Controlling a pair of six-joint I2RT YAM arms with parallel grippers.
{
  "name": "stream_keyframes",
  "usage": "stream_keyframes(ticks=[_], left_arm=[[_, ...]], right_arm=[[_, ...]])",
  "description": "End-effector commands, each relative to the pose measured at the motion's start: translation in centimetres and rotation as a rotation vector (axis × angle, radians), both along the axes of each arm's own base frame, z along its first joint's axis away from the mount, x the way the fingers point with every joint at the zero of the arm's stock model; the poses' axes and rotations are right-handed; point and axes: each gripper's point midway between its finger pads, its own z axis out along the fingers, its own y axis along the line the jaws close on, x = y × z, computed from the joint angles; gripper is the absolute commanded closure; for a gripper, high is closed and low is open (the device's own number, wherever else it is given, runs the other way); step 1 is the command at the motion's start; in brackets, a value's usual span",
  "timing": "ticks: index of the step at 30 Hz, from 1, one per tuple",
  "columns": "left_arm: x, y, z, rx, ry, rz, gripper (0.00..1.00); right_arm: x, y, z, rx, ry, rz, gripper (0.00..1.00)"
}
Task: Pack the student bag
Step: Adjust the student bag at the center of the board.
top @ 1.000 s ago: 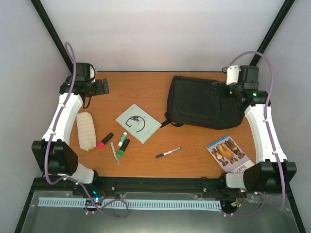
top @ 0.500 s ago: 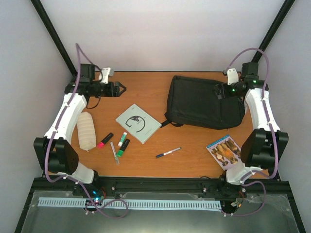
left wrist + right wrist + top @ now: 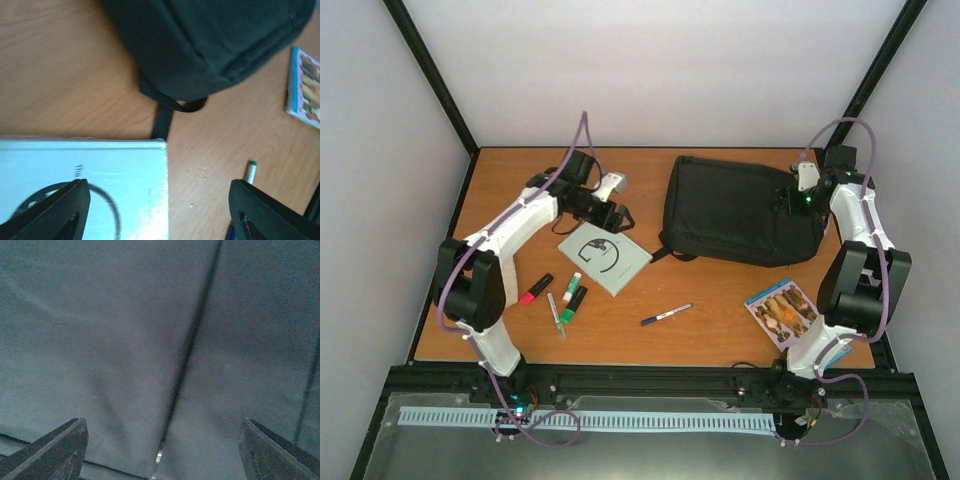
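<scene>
Over the booklet [image 3: 604,254], the left fingers [image 3: 60,210] are now hovering wide and empty, having swung in from the far-left corner. The right fingers [image 3: 55,450], also wide, are shifting above the bag [image 3: 740,210], which is lying far right on the worktop [image 3: 720,310], apparently still zipped. Packing is only starting.

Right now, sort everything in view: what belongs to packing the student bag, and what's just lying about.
Belongs to the job: student bag; likely contents, not yet packed: pale blue book, pink highlighter, green highlighter, pen, picture booklet.
Just lying about: pale slotted strip in front of the table, probably rig hardware.
</scene>
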Motion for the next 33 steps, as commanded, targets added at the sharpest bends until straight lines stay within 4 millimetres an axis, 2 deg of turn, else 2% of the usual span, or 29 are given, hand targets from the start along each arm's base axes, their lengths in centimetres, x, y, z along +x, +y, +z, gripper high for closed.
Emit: stream_keyframes(ticks=[1,6,10,15,18,22,24,29,33], left_arm=[[-2.4,-3.6,-0.3,0.000,-0.022,-0.159,0.22],[-4.2,-6.1,-2.0,0.039,-0.057,-0.279,0.26],[-3.8,-8.2,-3.3,0.088,-0.103,-0.297,0.25],[-3.5,-11.0,-4.6,0.105,-0.083,-0.324,0.27],[-0.9,-11.4,-5.8,0.150,-0.085,-0.226,0.27],[2.6,-12.0,-6.2,0.173,-0.103,-0.133,0.29],[3.9,-12.5,-6.2,0.164,-0.112,-0.119,0.29],[8.1,-12.5,-6.6,0.184,-0.154,-0.061,0.29],[12.1,-10.6,-7.4,0.230,-0.199,-0.019,0.28]], right_arm=[[-1.0,-3.2,-0.7,-0.015,0.032,-0.070,0.15],[-3.3,-4.6,-2.5,0.017,0.096,-0.061,0.14],[-4.6,-5.1,-4.2,0.034,0.132,-0.073,0.14],[-5.7,-4.6,-5.0,0.055,0.151,-0.060,0.14],[-6.4,-4.0,-5.7,0.068,0.166,-0.038,0.14],[-6.9,-4.2,-6.8,0.063,0.194,-0.051,0.16],[-7.4,-3.5,-7.2,0.081,0.210,-0.032,0.18],[-8.8,-0.8,-8.0,0.124,0.275,0.061,0.22],[-9.6,2.1,-8.2,0.147,0.301,0.111,0.26]])
